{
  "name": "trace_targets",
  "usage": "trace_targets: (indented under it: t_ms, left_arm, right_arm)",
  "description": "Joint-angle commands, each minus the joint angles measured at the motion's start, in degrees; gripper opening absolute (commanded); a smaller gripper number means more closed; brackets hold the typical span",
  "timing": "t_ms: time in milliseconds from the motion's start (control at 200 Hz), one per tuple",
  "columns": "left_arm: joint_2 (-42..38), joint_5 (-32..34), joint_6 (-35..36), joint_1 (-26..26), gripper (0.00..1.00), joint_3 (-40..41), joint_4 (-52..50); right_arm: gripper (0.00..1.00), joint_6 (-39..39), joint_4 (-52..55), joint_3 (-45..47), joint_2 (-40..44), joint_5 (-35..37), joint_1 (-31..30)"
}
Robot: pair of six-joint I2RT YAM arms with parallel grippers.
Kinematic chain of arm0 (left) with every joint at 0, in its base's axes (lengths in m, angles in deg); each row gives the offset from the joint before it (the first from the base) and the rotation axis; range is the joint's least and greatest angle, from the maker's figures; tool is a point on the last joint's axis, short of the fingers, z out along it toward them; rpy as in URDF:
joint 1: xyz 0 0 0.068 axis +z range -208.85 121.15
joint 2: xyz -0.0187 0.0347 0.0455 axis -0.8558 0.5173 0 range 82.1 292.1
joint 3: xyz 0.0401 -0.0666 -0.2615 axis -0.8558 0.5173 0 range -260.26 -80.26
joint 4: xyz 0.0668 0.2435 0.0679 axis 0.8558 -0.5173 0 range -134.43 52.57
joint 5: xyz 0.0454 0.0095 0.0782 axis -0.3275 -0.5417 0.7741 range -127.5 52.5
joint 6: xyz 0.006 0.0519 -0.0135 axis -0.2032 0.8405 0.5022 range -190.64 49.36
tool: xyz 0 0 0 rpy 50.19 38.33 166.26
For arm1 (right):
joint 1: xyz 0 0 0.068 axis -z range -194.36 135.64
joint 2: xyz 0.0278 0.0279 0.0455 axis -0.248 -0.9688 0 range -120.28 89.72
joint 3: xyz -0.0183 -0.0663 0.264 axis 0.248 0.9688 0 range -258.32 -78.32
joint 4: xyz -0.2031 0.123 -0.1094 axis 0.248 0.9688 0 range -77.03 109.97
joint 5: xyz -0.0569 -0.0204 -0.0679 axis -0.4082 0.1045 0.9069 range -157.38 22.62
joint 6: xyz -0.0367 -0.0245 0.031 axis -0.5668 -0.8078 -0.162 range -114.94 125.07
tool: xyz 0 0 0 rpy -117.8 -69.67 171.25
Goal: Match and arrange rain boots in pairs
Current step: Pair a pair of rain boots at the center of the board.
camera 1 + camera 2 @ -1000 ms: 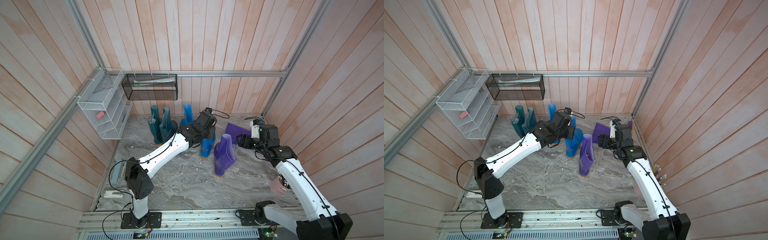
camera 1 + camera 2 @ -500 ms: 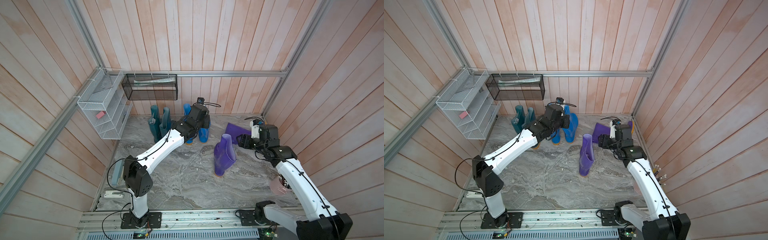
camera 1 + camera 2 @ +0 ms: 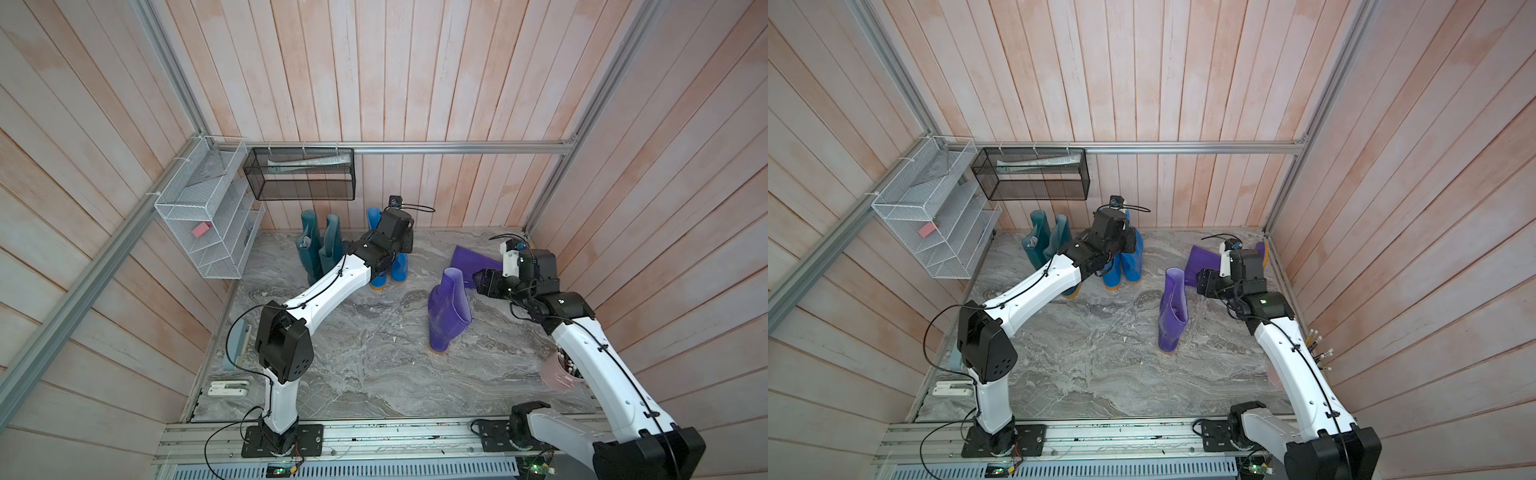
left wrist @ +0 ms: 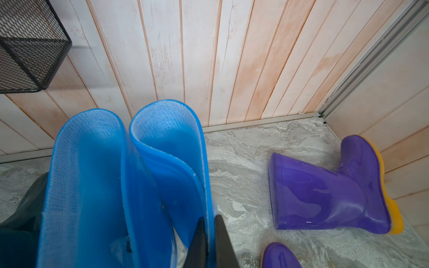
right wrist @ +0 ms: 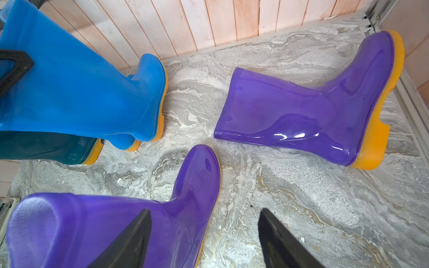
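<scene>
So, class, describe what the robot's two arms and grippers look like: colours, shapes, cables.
Both the left arm and right arm have smooth white links between chunky black joint housings, with thin black cables running along them. The left gripper and right gripper carry flat black fingers tapering to points.

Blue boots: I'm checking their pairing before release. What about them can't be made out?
Both top views: blue boots mostly hidden behind the left arm.
Left wrist view: feet cut off by the frame edge.
Right wrist view: cuffs cut off by the edge.
</scene>
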State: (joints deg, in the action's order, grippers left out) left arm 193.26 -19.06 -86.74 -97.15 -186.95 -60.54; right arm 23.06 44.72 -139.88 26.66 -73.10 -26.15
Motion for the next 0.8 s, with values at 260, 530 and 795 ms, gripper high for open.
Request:
trace_targets:
  t_ms: [260,530,795]
  left_arm:
    - [-0.7,3.5,0.1,-0.1,0.0,-1.2,6.6]
    - [-1.9,2.8,-0.9,-0.1,0.0,-1.2,4.2]
    - [-2.9,1.0,-2.0,-0.1,0.0,-1.2,2.6]
  right_arm:
    - [0.74,-0.1,0.4,1.0,0.5,-0.4,0.4]
    - [0.74,0.1,0.1,1.2,0.5,-0.8,0.4]
    - [0.74,0.1,0.1,1.3,0.6,-0.9,0.4]
